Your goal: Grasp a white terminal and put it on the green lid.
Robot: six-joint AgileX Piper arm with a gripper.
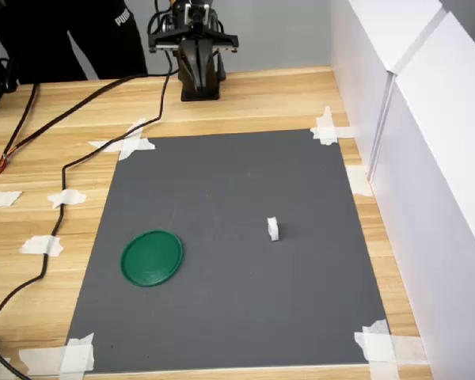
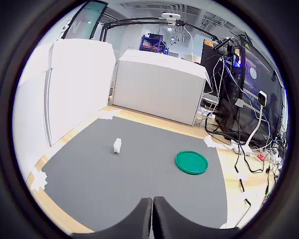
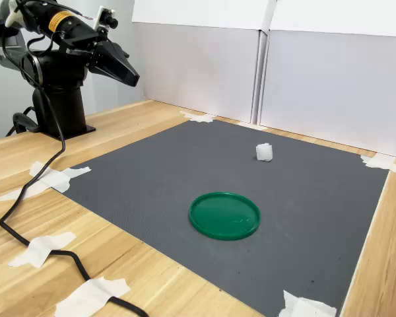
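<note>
Wrist view — white terminal (image 2: 117, 146) stands upright.

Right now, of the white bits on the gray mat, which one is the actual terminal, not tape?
The white terminal: the small upright block alone mid-mat, beside the green lid. The other white bits are flat tape at the mat's corners.
</note>
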